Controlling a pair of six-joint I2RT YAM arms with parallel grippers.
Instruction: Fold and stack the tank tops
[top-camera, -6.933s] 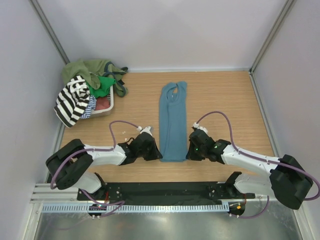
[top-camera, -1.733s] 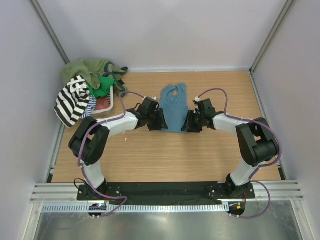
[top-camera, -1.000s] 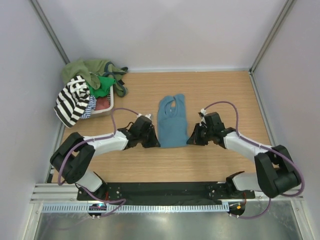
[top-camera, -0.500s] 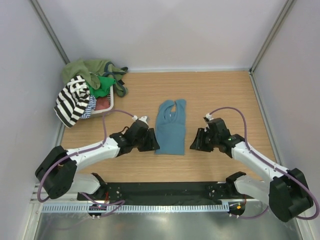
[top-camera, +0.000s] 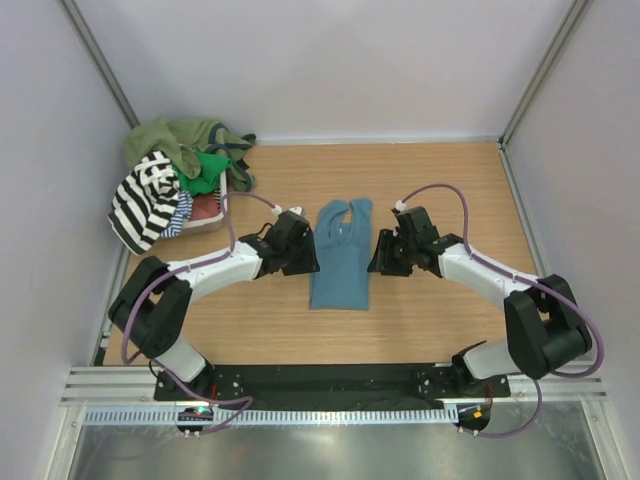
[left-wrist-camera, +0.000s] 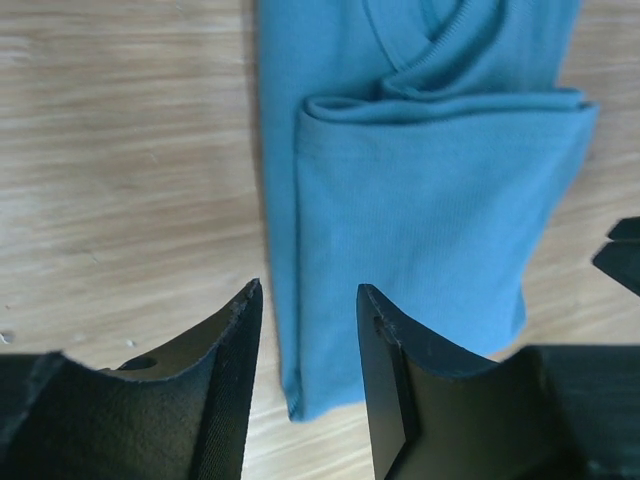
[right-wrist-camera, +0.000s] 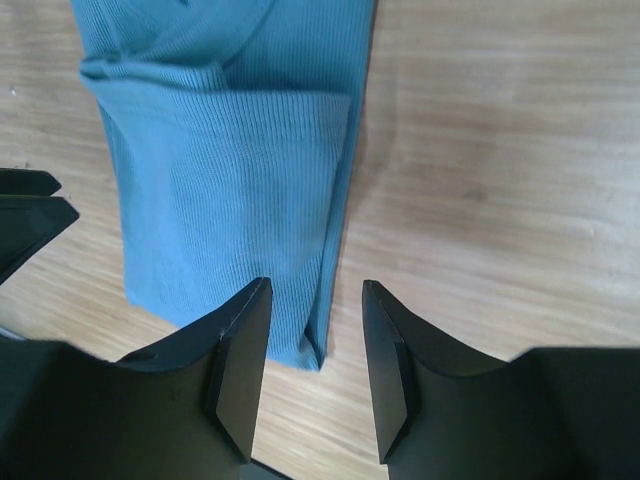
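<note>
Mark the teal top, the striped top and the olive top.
teal top (top-camera: 340, 272), top view, middle of the folded body.
striped top (top-camera: 140, 200), top view, middle of the draped cloth.
olive top (top-camera: 160, 138), top view, its crumpled upper part.

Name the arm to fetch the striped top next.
Left. The black-and-white striped cloth tank top lies far left, nearer the open left gripper; the right gripper sits beyond the folded teal cloth tank top.

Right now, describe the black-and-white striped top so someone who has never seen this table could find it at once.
At the far left corner of the wooden table, a heap of clothes spills over a white basket. The striped top hangs off the heap's near left side; it alone has bold black-and-white bands.
</note>
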